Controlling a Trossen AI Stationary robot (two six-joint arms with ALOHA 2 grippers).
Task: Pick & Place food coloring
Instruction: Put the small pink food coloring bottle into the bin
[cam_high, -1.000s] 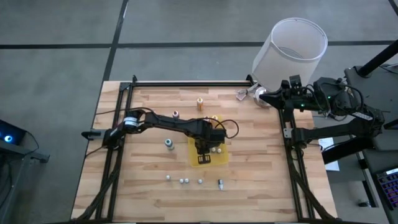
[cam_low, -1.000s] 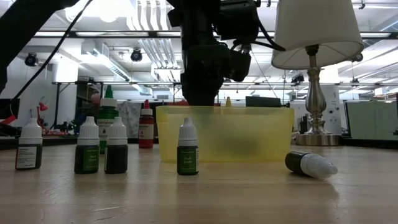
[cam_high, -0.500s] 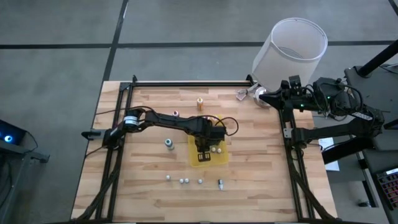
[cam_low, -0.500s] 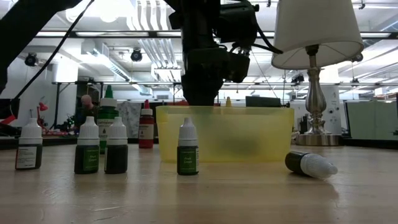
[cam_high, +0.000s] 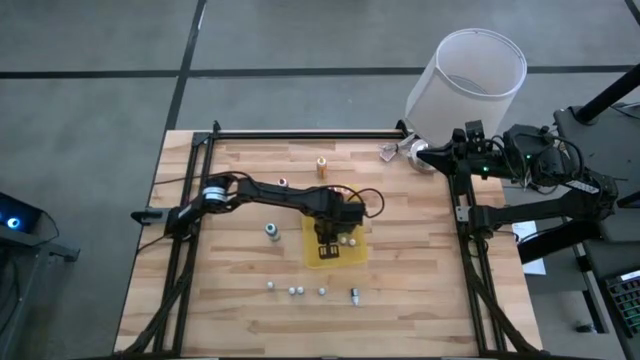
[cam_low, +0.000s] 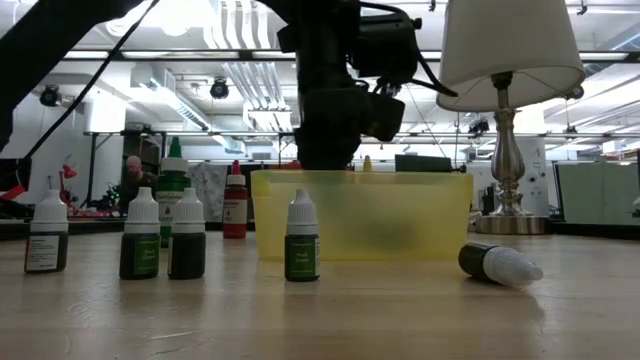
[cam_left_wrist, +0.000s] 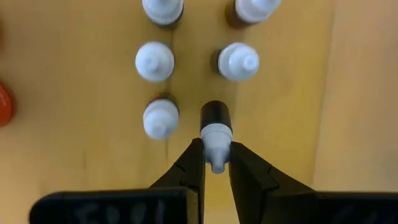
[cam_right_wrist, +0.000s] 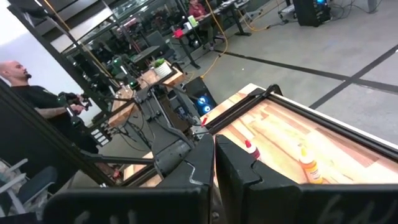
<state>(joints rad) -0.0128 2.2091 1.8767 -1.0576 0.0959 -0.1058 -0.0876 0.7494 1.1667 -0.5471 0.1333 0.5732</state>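
Observation:
Small food coloring bottles stand around and inside a yellow tray (cam_high: 358, 252) at mid-table. My left gripper (cam_high: 326, 240) reaches down into the tray and is shut on a dark white-capped bottle (cam_left_wrist: 215, 118). Several more white-capped bottles (cam_left_wrist: 237, 61) stand in the tray beside it. An orange bottle (cam_high: 322, 166), a red one (cam_high: 282, 182) and a teal one (cam_high: 271, 231) stand outside the tray. Several small dark ones (cam_low: 140, 236) stand near the front edge, and one (cam_low: 498, 263) lies on its side. My right gripper (cam_right_wrist: 214, 155) waits shut at the far right corner. My left gripper pinches the bottle's white cap (cam_left_wrist: 216, 135) between its two fingers (cam_left_wrist: 194, 163), one on each side. The fingers come from above, pointing down. The dark body extends below the fingertips inside the tray. I cannot tell whether its base touches the tray floor.
A lamp with a white shade (cam_high: 470, 80) stands at the table's far right corner by my right gripper. A black frame rail (cam_high: 300, 134) runs along the far edge. People show in the room beyond the table.
My left gripper has sunk slightly over the yellow tray, staying shut on the bottle.

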